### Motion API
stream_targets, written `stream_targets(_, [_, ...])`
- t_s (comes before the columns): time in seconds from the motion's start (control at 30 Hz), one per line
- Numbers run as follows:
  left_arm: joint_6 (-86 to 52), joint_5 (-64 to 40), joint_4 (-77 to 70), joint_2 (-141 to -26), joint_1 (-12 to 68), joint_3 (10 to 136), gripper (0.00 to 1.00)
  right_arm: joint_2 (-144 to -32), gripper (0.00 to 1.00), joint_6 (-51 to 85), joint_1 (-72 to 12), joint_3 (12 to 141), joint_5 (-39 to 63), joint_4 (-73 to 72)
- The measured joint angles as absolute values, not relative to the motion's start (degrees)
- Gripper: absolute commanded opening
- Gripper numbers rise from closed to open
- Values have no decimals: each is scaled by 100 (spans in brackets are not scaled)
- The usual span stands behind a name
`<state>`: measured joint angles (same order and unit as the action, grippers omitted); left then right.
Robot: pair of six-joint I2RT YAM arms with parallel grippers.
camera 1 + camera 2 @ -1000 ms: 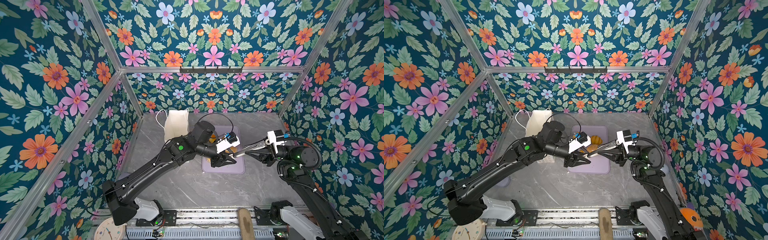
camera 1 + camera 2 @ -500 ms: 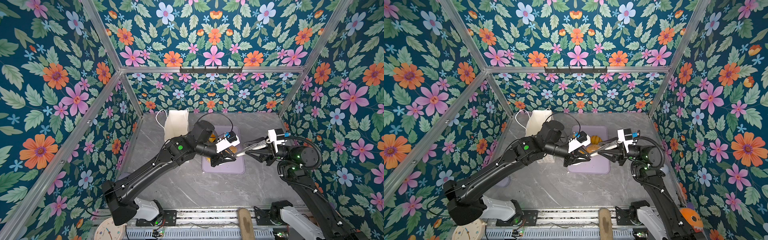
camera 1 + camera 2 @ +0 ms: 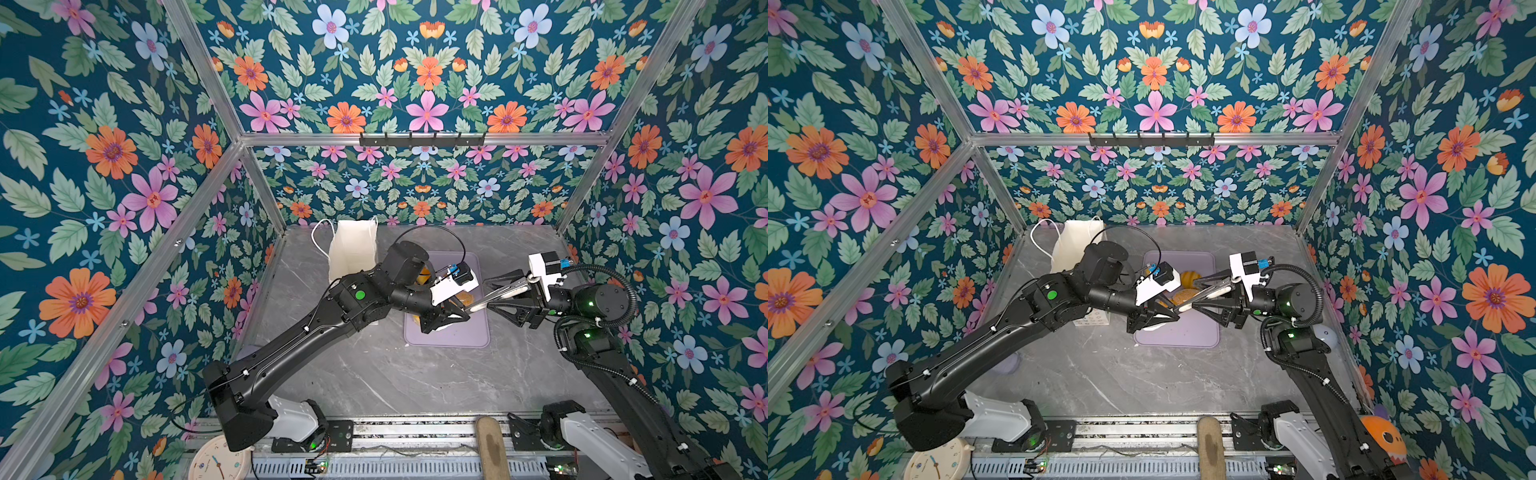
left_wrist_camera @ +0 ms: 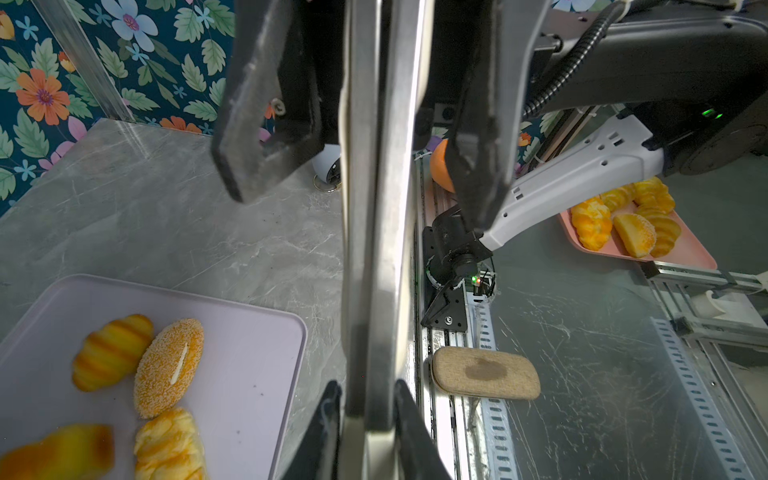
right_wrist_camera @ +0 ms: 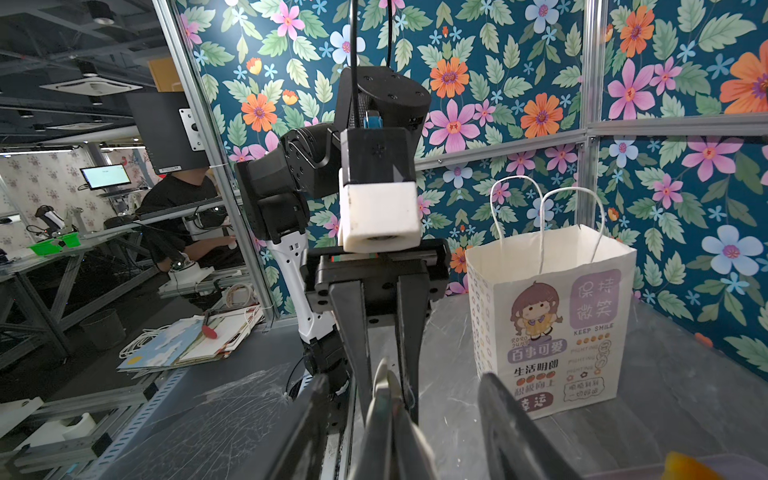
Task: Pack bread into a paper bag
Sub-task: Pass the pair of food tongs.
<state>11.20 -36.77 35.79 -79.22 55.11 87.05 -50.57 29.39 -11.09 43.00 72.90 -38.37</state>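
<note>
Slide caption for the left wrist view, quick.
The left pincer grips metal tongs, the right pincer open around them, near a lavender tray holding four bread pieces.

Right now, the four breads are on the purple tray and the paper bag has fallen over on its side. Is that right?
Not quite. The paper bag stands upright on the table, as the right wrist view shows. The four breads are on the purple tray, as you said.

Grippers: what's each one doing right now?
Left gripper: closed on the metal tongs.
Right gripper: open, jaws standing apart on either side of the tongs, not gripping.
</note>
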Motion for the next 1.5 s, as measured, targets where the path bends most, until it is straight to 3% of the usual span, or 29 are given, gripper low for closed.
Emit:
stream_targets(0.27, [1125,-3430,3638,-7782,5511,8652,21,-4932,56,2357,-1142,4359,7155,-3081])
stream_targets(0.57, [1170,-3280,3564,-7754,5513,8639,20,-4882,46,2257,-1140,4344,7032,-3052])
stream_targets(0.83, [1190,-3041,3544,-7762,5513,8643,20,-4969,45,2248,-1142,4344,7039,-3118])
stream_targets(1.03, [1232,-2930,3516,-7684,5513,8606,21,-5103,30,2237,-1142,4427,7142,-3124])
stream_targets(1.1, [1238,-2904,3507,-7673,5513,8593,30,-5135,30,2270,-1140,4429,7157,-3183])
stream_targets(1.2, [1240,-2864,3424,-7671,5511,8569,66,-5172,27,2342,-1160,4429,7238,-3284])
stream_targets(1.27, [1232,-2842,3361,-7647,5511,8560,81,-5183,26,2375,-1155,4421,7236,-3286])
stream_targets(1.4, [1227,-2707,3256,-7507,5513,8554,99,-5172,26,2316,-1146,4416,7183,-3210])
stream_targets(1.5, [1188,-2425,3100,-7225,5513,8477,100,-5144,25,2110,-1146,4416,7109,-2963])
